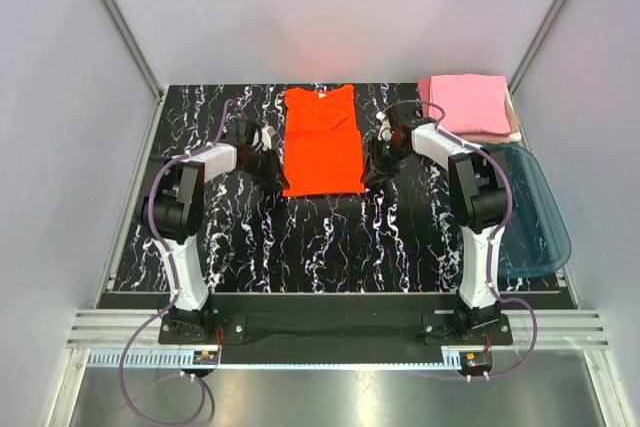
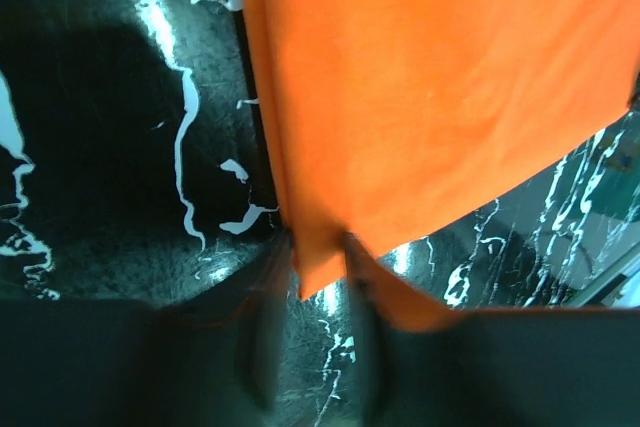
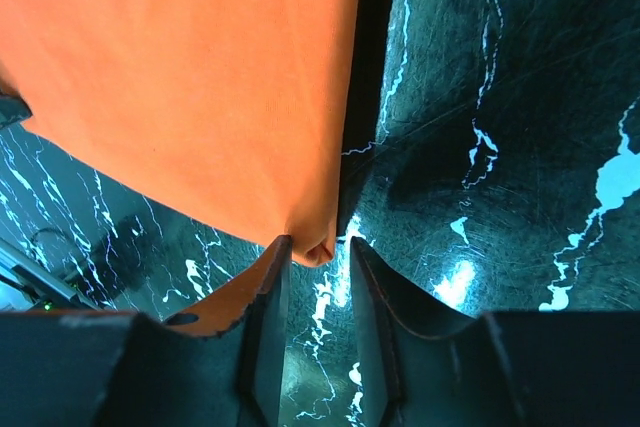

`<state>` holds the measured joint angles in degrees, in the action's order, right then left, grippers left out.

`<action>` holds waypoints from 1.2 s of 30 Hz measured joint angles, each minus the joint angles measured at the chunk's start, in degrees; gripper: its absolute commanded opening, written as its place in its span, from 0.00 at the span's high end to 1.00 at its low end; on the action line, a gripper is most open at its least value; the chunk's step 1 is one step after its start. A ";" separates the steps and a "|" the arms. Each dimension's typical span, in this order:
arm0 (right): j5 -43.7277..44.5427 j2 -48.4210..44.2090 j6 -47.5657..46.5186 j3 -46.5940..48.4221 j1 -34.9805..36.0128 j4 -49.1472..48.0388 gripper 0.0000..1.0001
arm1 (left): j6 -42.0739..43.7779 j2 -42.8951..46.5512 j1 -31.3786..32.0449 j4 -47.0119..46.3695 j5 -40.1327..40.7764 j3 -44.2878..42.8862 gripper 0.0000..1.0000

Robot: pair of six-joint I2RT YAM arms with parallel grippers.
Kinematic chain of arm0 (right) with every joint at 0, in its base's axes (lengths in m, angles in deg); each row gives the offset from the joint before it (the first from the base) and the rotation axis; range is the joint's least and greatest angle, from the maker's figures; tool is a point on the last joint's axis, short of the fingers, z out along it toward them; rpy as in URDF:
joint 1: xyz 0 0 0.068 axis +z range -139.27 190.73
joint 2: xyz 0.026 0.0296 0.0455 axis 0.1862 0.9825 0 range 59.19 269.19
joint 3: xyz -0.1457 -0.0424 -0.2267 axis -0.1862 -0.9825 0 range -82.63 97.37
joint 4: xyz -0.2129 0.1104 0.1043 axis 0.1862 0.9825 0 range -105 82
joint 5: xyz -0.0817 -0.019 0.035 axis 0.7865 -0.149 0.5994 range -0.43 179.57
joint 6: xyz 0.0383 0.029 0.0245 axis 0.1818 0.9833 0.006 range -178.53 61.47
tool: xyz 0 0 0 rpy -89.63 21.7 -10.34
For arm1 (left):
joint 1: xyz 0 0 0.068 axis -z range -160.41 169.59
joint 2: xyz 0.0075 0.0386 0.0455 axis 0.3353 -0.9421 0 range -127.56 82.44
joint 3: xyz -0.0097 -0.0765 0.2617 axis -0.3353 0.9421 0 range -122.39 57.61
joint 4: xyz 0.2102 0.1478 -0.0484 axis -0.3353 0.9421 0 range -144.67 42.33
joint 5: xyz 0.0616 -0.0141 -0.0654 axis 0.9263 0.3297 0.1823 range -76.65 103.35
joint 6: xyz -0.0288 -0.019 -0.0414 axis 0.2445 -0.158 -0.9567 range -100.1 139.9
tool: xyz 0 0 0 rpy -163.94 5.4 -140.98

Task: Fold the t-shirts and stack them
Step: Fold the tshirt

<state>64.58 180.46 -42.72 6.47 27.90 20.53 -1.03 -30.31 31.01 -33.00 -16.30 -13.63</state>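
The bright orange-red t-shirt (image 1: 322, 147) lies lengthwise at the back centre of the black marbled table (image 1: 330, 237), sleeves folded in. My left gripper (image 1: 272, 169) is at its near left corner and my right gripper (image 1: 372, 169) is at its near right corner. In the left wrist view, the shirt (image 2: 430, 87) has its corner pinched between the tips of my left gripper (image 2: 318, 247). In the right wrist view, the bunched corner of the shirt (image 3: 200, 77) sits between the tips of my right gripper (image 3: 312, 247), raised off the table with a shadow under its edge. The folded pink t-shirts (image 1: 468, 105) are stacked at the back right.
A translucent teal plastic tub (image 1: 530, 209) lies at the right edge of the table, beside the right arm. Grey walls close in the table on the left, back and right. The arm bases stand at the near edge.
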 measured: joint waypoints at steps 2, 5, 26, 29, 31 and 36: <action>-0.20 0.00 0.00 -0.39 0.00 -0.35 0.66 | 0.24 -0.02 0.04 -0.20 0.04 0.00 0.96; -0.39 0.00 0.02 -1.09 0.00 -1.31 0.67 | 0.59 -0.02 0.15 -0.37 -0.07 0.00 1.00; -3.30 -3.56 4.07 -11.82 -0.09 -9.55 1.00 | -3.13 9.62 3.15 -3.78 2.62 11.19 1.00; -3.13 -5.55 5.07 -15.30 -0.09 -11.45 1.00 | -3.85 12.70 3.69 -4.35 3.32 12.26 1.00; -3.10 -7.19 5.51 -17.57 -0.09 -12.02 1.00 | -4.24 14.64 4.02 -5.05 3.85 13.09 1.00; -3.13 -9.55 6.34 -21.09 -0.04 -13.09 1.00 | -4.85 17.62 4.52 -6.99 4.76 17.53 1.00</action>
<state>61.45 170.91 -36.38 -14.63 27.86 7.44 -5.88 -12.70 35.53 -40.00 -11.54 3.90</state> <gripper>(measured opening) 0.011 0.012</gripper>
